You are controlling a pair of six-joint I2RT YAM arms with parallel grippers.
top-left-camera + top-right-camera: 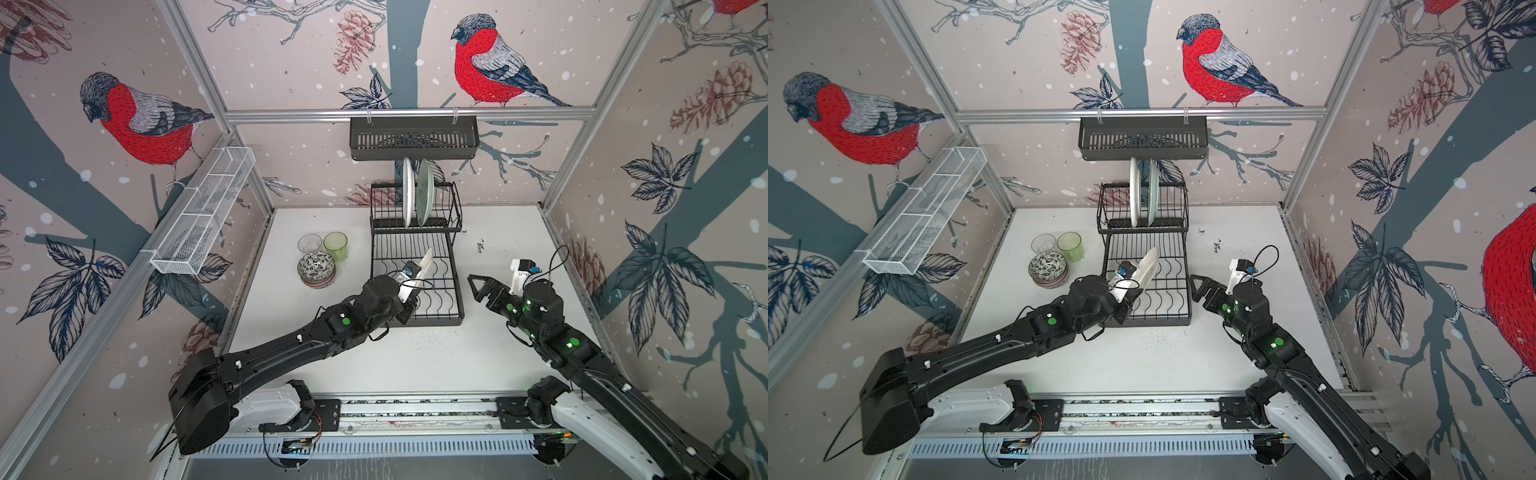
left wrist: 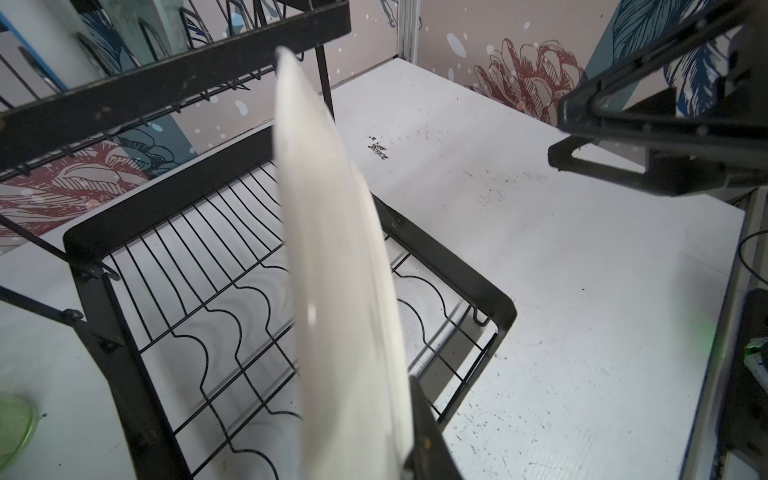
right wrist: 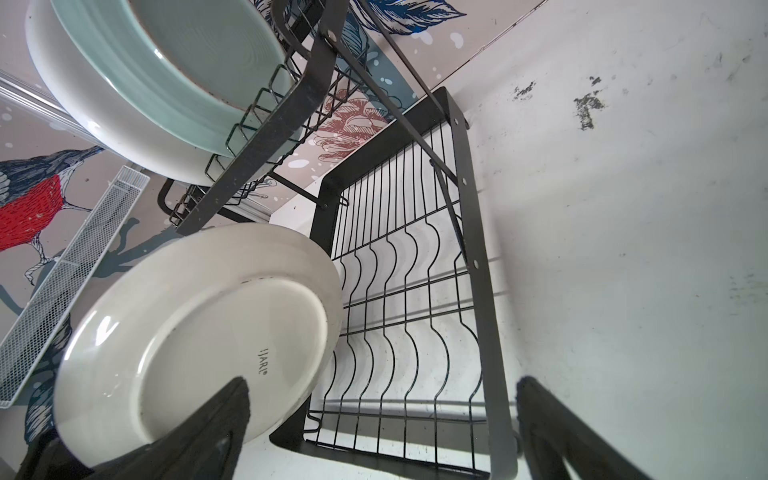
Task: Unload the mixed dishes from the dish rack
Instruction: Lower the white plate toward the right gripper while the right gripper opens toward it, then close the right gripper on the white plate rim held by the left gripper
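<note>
The black dish rack (image 1: pixel 432 322) (image 1: pixel 1148 322) stands at the back middle of the table. My left gripper (image 1: pixel 411 291) (image 1: pixel 1133 293) is shut on the cream plate (image 1: pixel 424 264) (image 2: pixel 332 249) (image 3: pixel 199 332), which it holds on edge and tilted over the rack's lower level. One finger (image 2: pixel 428 436) presses against the plate's rim. A white plate (image 1: pixel 408 195) (image 3: pixel 104 104) and a pale green plate (image 1: pixel 424 193) (image 3: pixel 187 62) stand in the upper level. My right gripper (image 1: pixel 482 289) (image 3: pixel 378 415) is open and holds nothing, just right of the rack.
A clear glass (image 1: pixel 309 243), a green glass (image 1: pixel 336 245) and stacked patterned bowls (image 1: pixel 316 266) sit on the white table (image 1: pixel 415 365) left of the rack. A black slotted shelf basket (image 1: pixel 413 137) hangs above the rack. A white mesh basket (image 1: pixel 203 212) hangs on the left wall.
</note>
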